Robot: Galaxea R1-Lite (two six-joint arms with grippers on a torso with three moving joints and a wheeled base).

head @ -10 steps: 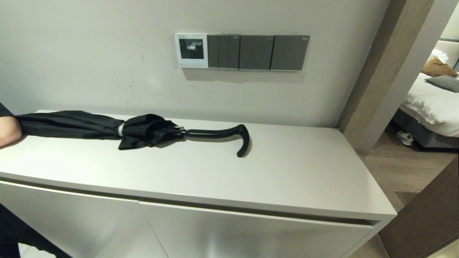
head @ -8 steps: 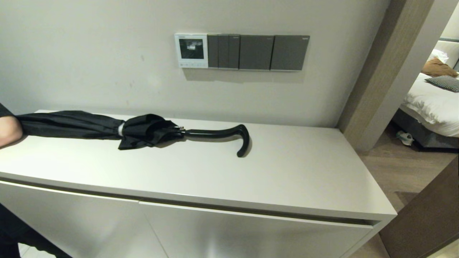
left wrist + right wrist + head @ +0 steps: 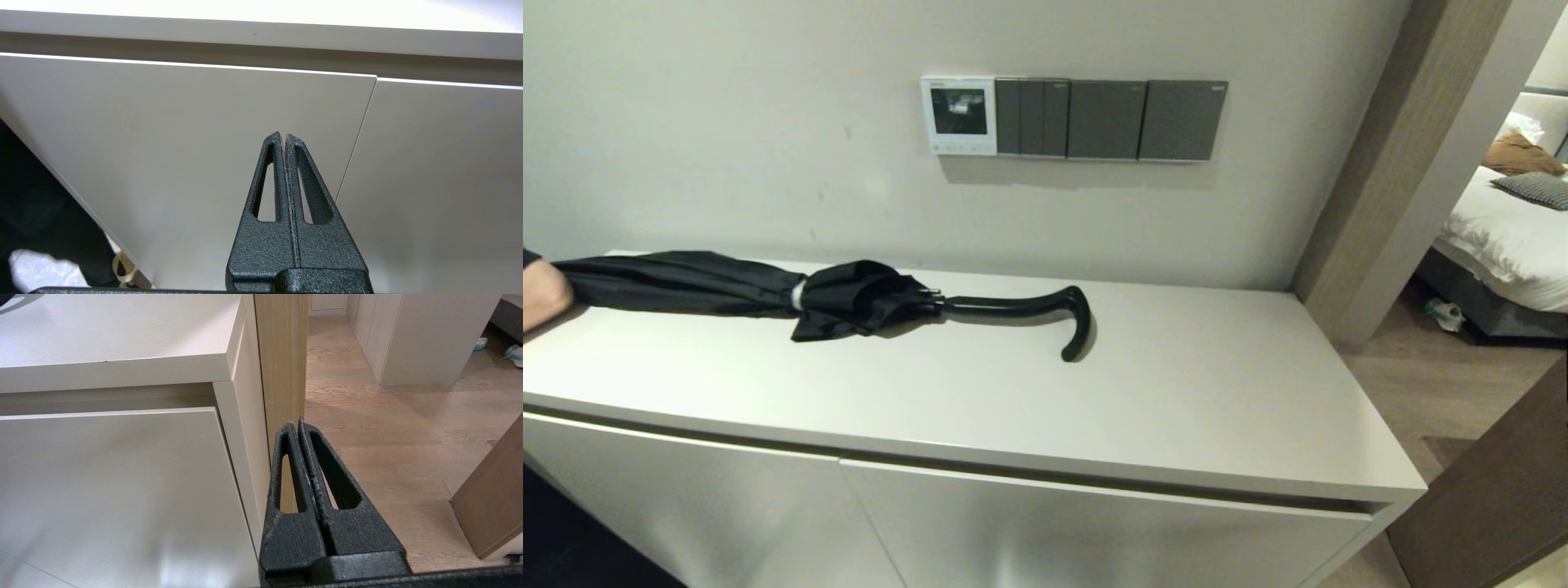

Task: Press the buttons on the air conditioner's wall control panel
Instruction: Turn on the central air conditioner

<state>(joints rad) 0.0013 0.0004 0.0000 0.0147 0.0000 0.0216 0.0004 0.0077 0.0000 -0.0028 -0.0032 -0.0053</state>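
The white wall control panel with a dark screen hangs on the wall at the left end of a row of plates. Its tiny pale buttons run along its bottom edge. Neither gripper shows in the head view. My left gripper is shut and empty, low in front of the cabinet doors. My right gripper is shut and empty, low beside the cabinet's right front corner, near a wooden post.
Dark grey switch plates sit right of the panel. A folded black umbrella with a curved handle lies on the white cabinet top. A person's hand rests at the far left edge. A bedroom doorway opens at right.
The person's hand at the left edge has drawn back slightly. The umbrella and panel have not moved.
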